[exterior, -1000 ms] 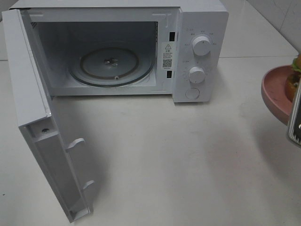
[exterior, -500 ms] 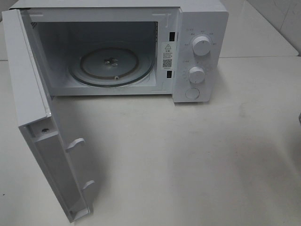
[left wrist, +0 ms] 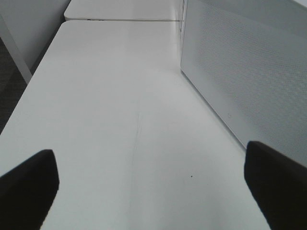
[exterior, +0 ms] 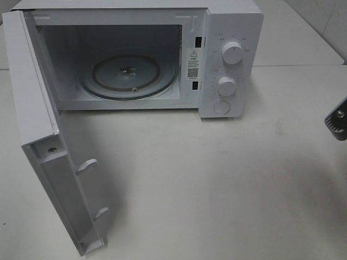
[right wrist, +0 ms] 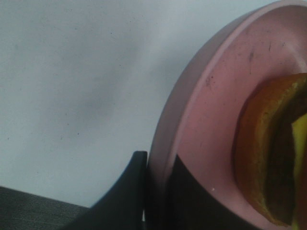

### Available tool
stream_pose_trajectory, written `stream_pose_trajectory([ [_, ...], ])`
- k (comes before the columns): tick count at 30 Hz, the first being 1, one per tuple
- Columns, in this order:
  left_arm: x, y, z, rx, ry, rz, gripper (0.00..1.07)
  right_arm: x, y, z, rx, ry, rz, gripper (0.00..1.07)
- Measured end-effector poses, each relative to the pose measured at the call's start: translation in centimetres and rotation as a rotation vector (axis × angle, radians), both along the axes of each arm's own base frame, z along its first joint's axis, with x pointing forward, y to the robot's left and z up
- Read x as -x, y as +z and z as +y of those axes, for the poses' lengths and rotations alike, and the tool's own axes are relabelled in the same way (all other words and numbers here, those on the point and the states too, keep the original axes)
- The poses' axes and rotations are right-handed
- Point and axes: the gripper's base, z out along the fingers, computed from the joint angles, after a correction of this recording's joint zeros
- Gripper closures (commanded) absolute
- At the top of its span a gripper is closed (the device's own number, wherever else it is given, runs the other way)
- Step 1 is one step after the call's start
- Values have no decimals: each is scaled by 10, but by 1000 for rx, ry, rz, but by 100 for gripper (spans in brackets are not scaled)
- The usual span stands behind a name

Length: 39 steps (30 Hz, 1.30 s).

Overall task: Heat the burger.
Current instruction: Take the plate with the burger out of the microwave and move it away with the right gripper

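The burger (right wrist: 268, 158) shows only in the right wrist view: a brown bun edge with a strip of yellow, lying on a round pink plate (right wrist: 211, 96). My right gripper (right wrist: 156, 194) is shut on the plate's rim, with one dark finger on each side of it. In the exterior high view only a grey piece of the right arm (exterior: 338, 119) pokes in at the right edge; the burger and plate are out of that view. My left gripper (left wrist: 151, 184) hangs open over the bare white table (left wrist: 120, 96), holding nothing.
The white microwave (exterior: 230, 32) stands at the back with its door (exterior: 38, 119) swung wide open to the left. A glass turntable (exterior: 130, 73) lies in its cavity. The door's dotted panel (left wrist: 249, 72) runs beside my left gripper. Two knobs (exterior: 232, 52) sit on the right panel.
One second ago the pink plate with the burger showed at the exterior view's right edge. It then left that view, and now only a grey piece of the right arm shows there.
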Motion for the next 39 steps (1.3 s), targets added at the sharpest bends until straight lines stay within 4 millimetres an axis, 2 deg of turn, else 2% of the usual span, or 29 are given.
stream_pose_trajectory([
  [13, 0, 0, 0, 0, 0, 0, 6, -26, -33, 14, 54, -214, -44, 104],
  [15, 0, 0, 0, 0, 0, 0, 6, -33, -44, 18, 61, -252, -59, 104],
  [21, 0, 0, 0, 0, 0, 0, 6, -40, -55, 23, 57, -261, -65, 104],
  [26, 0, 0, 0, 0, 0, 0, 6, -51, -79, 33, 40, -265, -78, 103],
  [30, 0, 0, 0, 0, 0, 0, 6, -55, -88, 35, 64, -265, -76, 103],
  [34, 0, 0, 0, 0, 0, 0, 6, -59, -108, 36, 114, -274, -57, 102],
  [39, 0, 0, 0, 0, 0, 0, 6, -64, -119, 34, 122, -295, -62, 101],
])
